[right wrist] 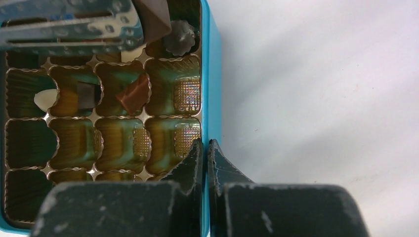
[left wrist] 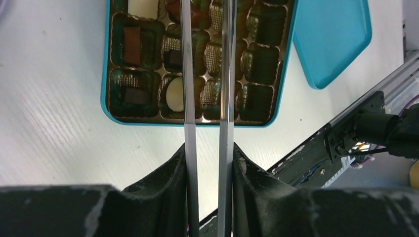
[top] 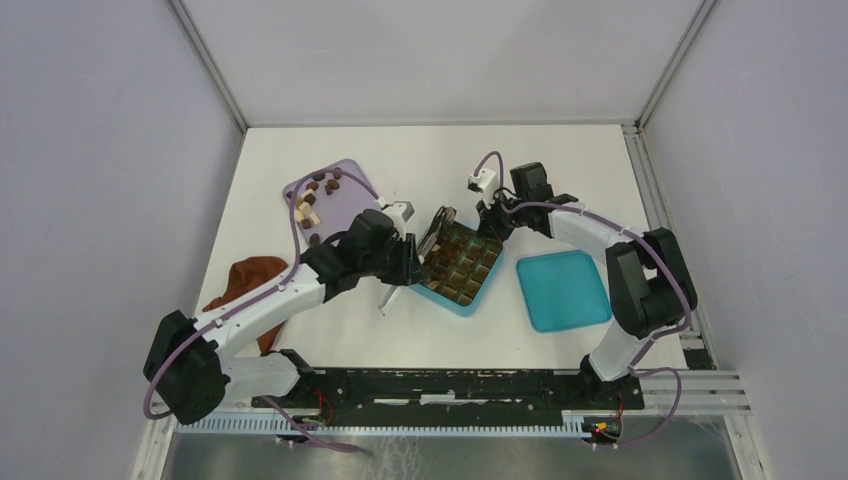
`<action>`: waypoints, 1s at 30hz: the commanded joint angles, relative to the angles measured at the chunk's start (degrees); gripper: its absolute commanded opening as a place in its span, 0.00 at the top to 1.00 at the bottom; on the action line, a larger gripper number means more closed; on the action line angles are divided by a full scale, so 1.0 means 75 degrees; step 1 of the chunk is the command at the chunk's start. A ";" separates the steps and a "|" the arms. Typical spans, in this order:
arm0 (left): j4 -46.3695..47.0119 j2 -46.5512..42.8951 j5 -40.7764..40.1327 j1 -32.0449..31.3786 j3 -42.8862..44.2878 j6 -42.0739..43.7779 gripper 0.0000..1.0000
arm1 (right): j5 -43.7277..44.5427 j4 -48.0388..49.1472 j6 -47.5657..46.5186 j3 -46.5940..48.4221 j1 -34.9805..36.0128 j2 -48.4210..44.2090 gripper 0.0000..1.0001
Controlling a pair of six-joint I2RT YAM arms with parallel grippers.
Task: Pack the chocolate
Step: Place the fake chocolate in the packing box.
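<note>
The teal box (top: 497, 281) with a grid of gold-lined cells lies mid-table. My left gripper (top: 402, 262) is shut on metal tongs (top: 433, 233), whose two blades (left wrist: 187, 74) reach over the box (left wrist: 104, 74). In the right wrist view the tongs (right wrist: 69, 24) hold a brown chocolate (right wrist: 154, 19) over the box's far cells. A few cells hold pieces: cream (left wrist: 173, 94), dark (right wrist: 85, 95), brown (right wrist: 134, 95). My right gripper (right wrist: 205, 143) is shut on the box's wall (right wrist: 211, 74). More chocolates (top: 312, 205) lie on the lilac tray (top: 348, 200).
The teal lid (top: 563, 290) lies flat right of the box. A reddish-brown cloth (top: 250, 280) is bunched left of my left arm. A black rail (top: 450, 385) runs along the near edge.
</note>
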 commanded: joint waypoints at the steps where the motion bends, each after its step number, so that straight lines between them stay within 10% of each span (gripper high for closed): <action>1: -0.0493 0.0289 -0.0273 -0.0222 0.0760 0.0274 0.98 | -0.0410 0.0416 0.0286 0.0211 -0.0095 0.0138 1.00; 30: -0.2531 0.2162 -0.1506 -0.1247 0.2653 0.0194 0.87 | -0.0791 0.0144 0.0158 0.0264 -0.0449 0.0119 0.47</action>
